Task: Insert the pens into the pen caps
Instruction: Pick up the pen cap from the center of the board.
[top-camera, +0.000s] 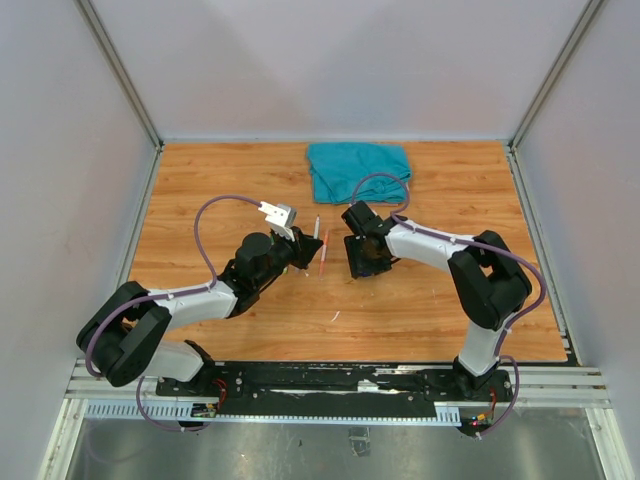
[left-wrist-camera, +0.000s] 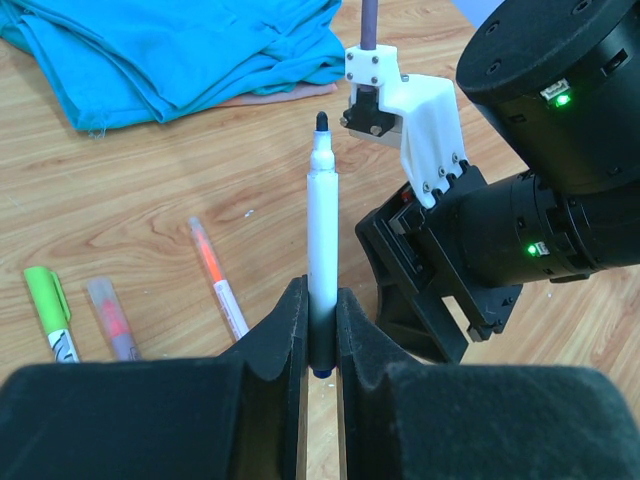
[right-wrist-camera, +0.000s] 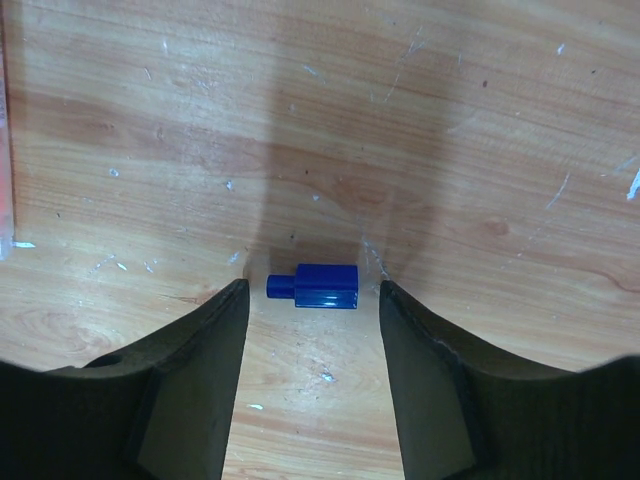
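Pens, four seen.
- One white pen (left-wrist-camera: 322, 230): upright, black tip up, clamped at its blue lower end in the left gripper (left-wrist-camera: 320, 335), above the table (top-camera: 450, 300).
- Three lying loose on the wood, apart from one another: green pen (left-wrist-camera: 50, 315), red pen (left-wrist-camera: 112, 322), orange pen (left-wrist-camera: 215, 275).

Caps, one loose.
- Blue cap (right-wrist-camera: 315, 286): on its side on the table, between the spread fingers of the right gripper (right-wrist-camera: 312, 330), touching neither.

Cloth (left-wrist-camera: 180, 50), one: teal, crumpled, at the table's far edge.

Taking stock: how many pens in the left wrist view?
4: white pen in left gripper; orange pen, red pen, green pen on the table. More may be hidden.
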